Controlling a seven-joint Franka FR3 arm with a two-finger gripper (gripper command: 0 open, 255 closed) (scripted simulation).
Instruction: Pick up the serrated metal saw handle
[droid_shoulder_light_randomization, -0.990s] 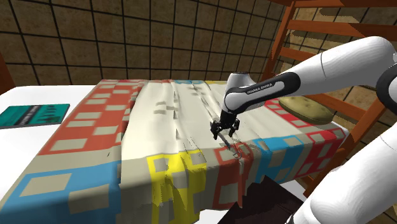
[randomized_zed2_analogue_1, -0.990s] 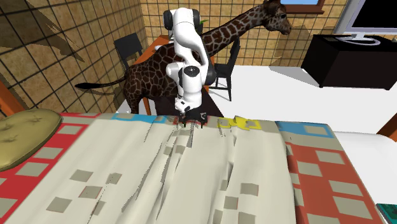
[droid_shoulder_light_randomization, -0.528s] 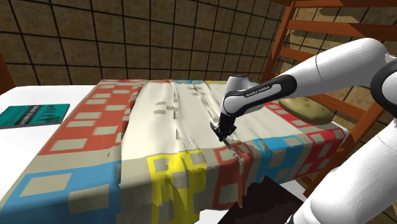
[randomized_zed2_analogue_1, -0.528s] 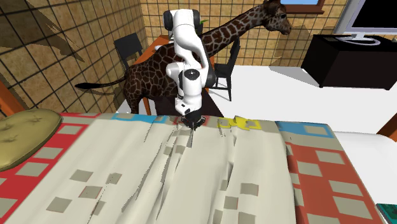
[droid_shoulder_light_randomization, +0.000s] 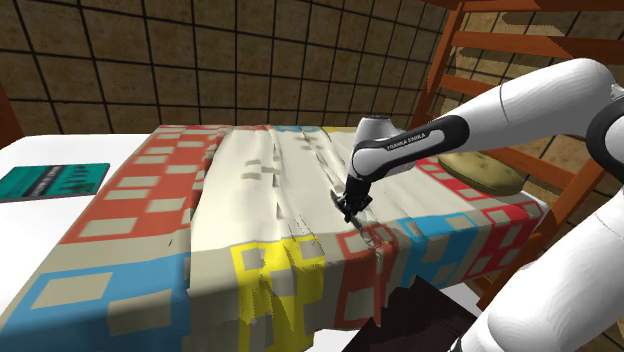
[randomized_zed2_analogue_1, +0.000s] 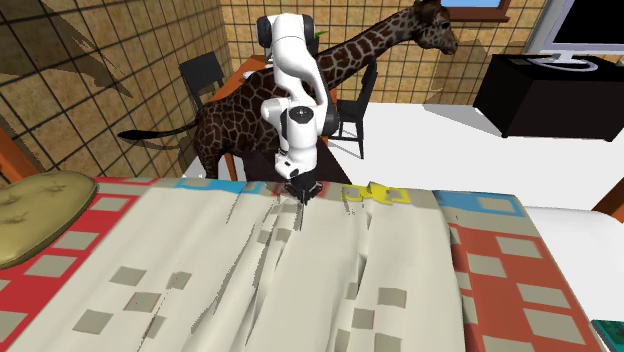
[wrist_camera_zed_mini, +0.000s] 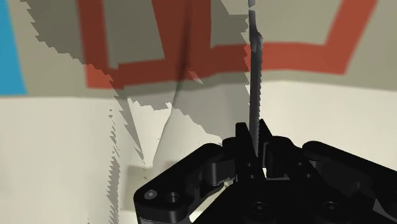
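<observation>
The saw (wrist_camera_zed_mini: 254, 83) is a thin grey blade with a toothed edge, lying on the patchwork cloth (droid_shoulder_light_randomization: 250, 180) near the cloth's front edge. My black gripper (wrist_camera_zed_mini: 256, 139) is shut on it: the two fingers clasp the blade's near end between them, and the rest runs straight out ahead over a red square. In the shoulder view the gripper (droid_shoulder_light_randomization: 352, 208) points down onto the cloth right of the middle. The second exterior view has the gripper (randomized_zed2_analogue_1: 302, 192) at the cloth's far edge.
A green-brown cushion (droid_shoulder_light_randomization: 480, 172) lies at the cloth's right end in the shoulder view. A teal book (droid_shoulder_light_randomization: 50, 182) sits on the white surface at the left. A giraffe figure (randomized_zed2_analogue_1: 330, 75) and dark chairs (randomized_zed2_analogue_1: 205, 75) stand behind the arm.
One second ago the fingers stood apart over the saw; they have since closed on it. Over the last half second the hand has barely moved.
</observation>
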